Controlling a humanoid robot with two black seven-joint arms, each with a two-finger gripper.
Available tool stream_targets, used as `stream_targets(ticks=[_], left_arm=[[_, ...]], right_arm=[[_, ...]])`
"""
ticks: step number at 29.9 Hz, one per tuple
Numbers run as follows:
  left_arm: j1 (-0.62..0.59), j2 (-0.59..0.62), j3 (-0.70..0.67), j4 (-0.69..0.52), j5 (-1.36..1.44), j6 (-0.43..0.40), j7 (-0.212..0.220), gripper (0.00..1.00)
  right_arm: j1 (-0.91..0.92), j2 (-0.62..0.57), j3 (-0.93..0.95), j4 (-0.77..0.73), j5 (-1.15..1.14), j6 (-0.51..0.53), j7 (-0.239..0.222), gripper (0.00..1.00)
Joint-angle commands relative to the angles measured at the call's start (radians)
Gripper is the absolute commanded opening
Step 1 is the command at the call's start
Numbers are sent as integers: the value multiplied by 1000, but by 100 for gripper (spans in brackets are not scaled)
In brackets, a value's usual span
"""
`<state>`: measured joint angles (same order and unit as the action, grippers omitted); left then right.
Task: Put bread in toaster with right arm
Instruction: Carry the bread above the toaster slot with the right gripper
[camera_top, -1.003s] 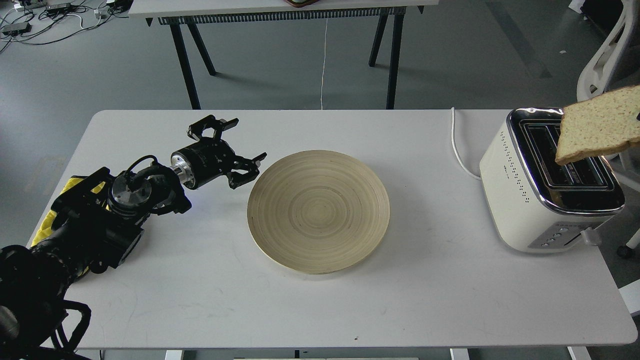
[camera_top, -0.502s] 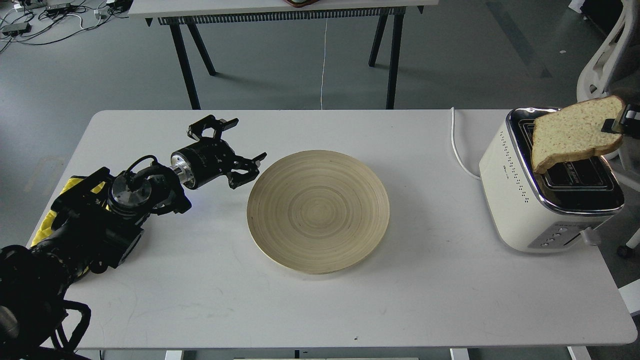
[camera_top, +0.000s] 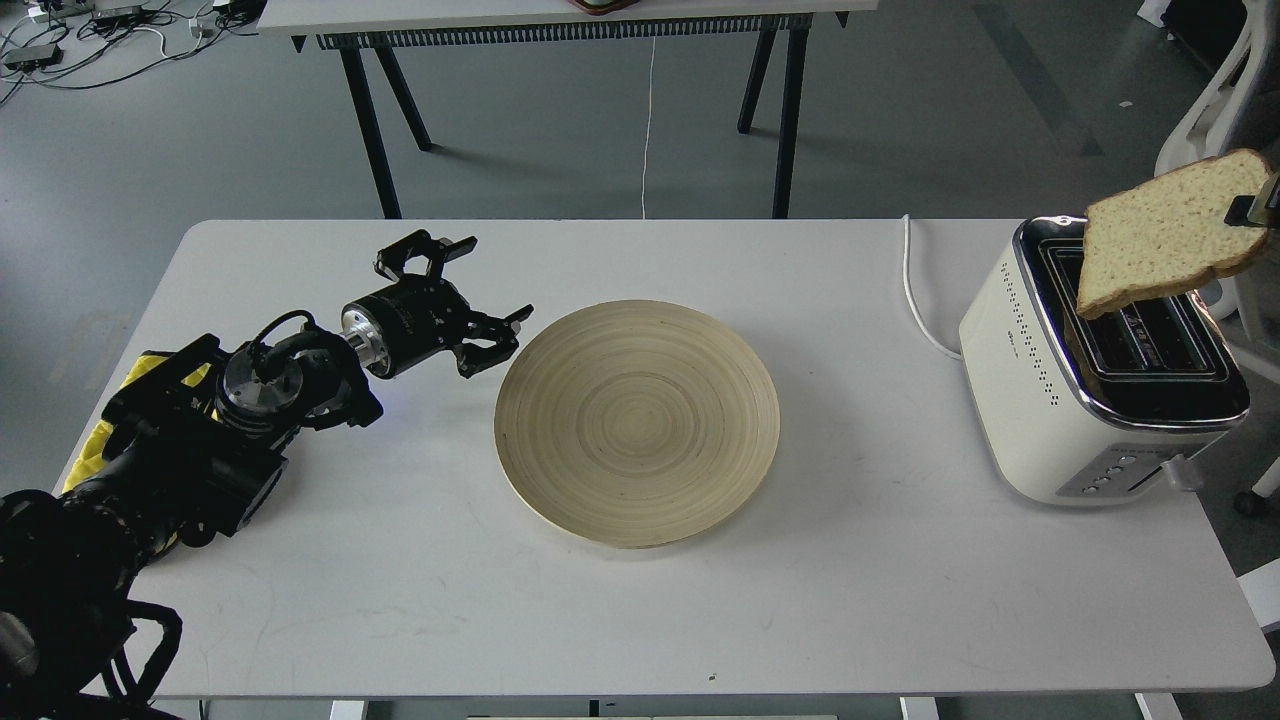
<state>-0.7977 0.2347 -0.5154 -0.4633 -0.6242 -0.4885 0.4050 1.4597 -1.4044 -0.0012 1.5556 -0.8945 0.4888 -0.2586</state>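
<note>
Jaws of right gripper (camera_top: 1258, 207) showing only as small black tip at frame's right edge, pinching bread (camera_top: 1170, 233) by the middle of its right edge. Bread hanging tilted above toaster (camera_top: 1085, 380), lower left corner over rear slot, not yet inside; compared with half a second ago, slice sitting higher and further right of toaster. Left gripper (camera_top: 470, 300) resting far left of toaster, beside bamboo plate (camera_top: 636, 422), fingers spread and holding nothing, unchanged. White table (camera_top: 400, 620) carrying toaster and plate.
</note>
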Motion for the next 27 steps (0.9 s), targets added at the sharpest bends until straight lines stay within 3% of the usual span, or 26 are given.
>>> stream_targets(ticks=[1,27], left_arm=[[0,0,0,0,0,0,0,100],[0,0,0,0,0,0,0,100]], right_arm=[[-1,-13,10,0,-3,0,2,0],[-13,-27,-6,14,-164,0,4,0]])
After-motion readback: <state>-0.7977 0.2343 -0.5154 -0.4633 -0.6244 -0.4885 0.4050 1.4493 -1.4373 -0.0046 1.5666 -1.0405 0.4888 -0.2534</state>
